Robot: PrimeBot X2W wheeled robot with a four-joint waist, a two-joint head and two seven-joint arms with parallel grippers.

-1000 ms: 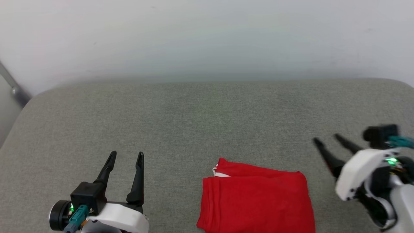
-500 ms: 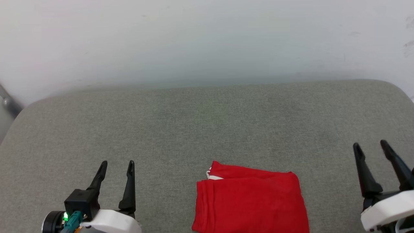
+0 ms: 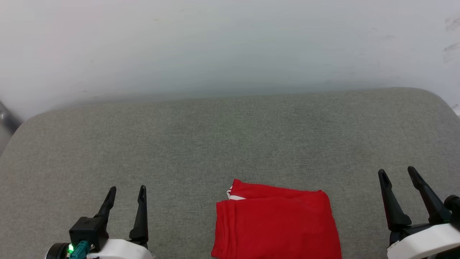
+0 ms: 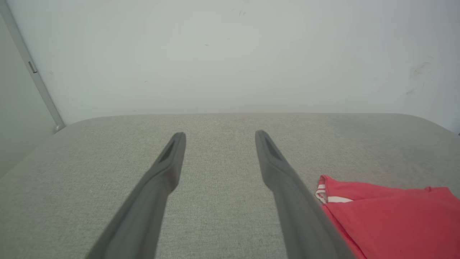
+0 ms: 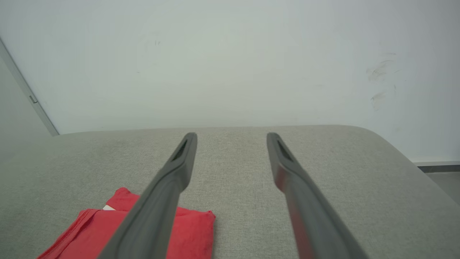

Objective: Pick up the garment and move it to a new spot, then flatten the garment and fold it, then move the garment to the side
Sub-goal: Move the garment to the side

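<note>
The red garment (image 3: pixel 276 223) lies folded into a neat rectangle on the grey cushioned surface (image 3: pixel 222 144), near its front edge, with a strip of white sleeve trim peeking out at its far left corner. It also appears at the lower right of the left wrist view as the garment (image 4: pixel 391 219) and at the lower left of the right wrist view as the garment (image 5: pixel 90 230). My left gripper (image 3: pixel 125 190) hovers open to the garment's left, holding nothing. To the garment's right, my right gripper (image 3: pixel 397 172) is open too, and empty.
A pale wall (image 3: pixel 230 46) rises right behind the surface's far edge. A grey metal rail (image 4: pixel 32 68) runs down the wall at the left. The surface's rounded right corner (image 5: pixel 395 151) drops off to the floor.
My right arm has risen a little from a tilted pose to hover at the right, fingers pointing forward. My left gripper has sunk a little lower. The camera has shifted slightly; the garment lies still.
</note>
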